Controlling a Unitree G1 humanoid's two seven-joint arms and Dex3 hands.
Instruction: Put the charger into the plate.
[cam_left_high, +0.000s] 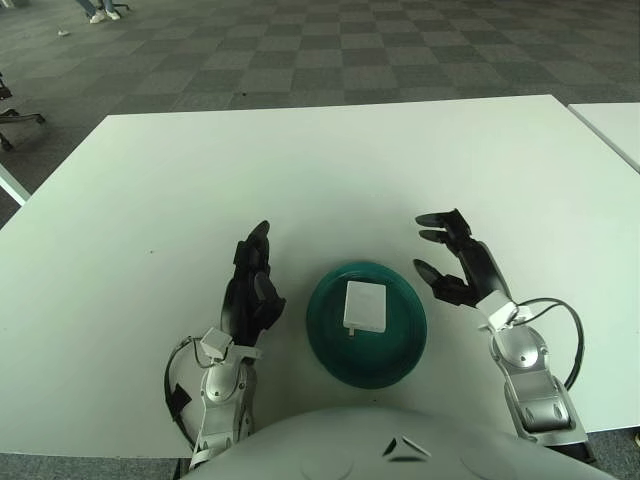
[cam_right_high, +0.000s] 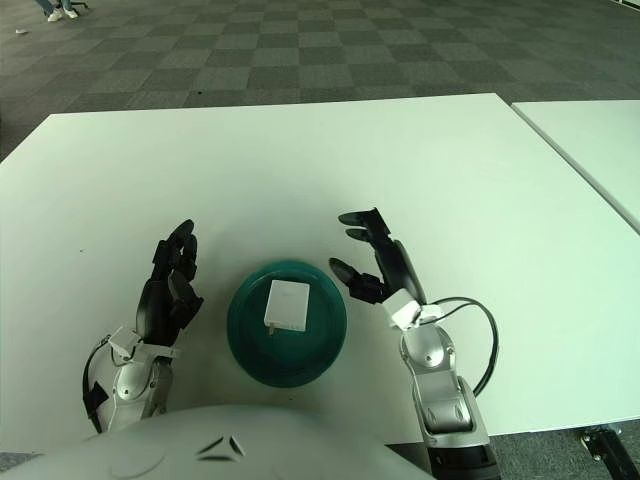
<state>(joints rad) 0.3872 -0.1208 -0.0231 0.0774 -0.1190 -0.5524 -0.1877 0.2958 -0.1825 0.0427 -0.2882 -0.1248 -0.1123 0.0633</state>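
Surroundings: a white table (cam_left_high: 330, 170) with a smooth matte top is shown, rectangular, its far edge set against a grey carpet floor (cam_left_high: 300, 50) patterned in checkered squares. A second white table (cam_left_high: 612, 125) is seen at the right, apart from the first by a narrow gap. Part of a chair base (cam_left_high: 12, 118) is visible at the far left edge. Nothing is placed between the hands and the plate.

Left hand (cam_left_high: 252, 290): black three-finger hand on a silver wrist, shown just left of the plate. The fingers are held extended and close together, pointing away from the robot, released, with nothing grasped. Contact with the table cannot be told.

Plate (cam_left_high: 330, 345): round, dark teal, glossy, with a shallow raised rim; it is set on the table near the front edge, between the two hands.

Charger (cam_left_high: 364, 306): white, flat, roughly square block with rounded corners, smooth plastic in look. It is found lying inside the plate, about at its centre, untouched by either hand.

Right hand (cam_left_high: 450, 262): black, on a silver wrist with a looped black cable (cam_left_high: 560, 330) beside it. It is shown just right of the plate, fingers spread and slightly curled toward the left, released and empty.
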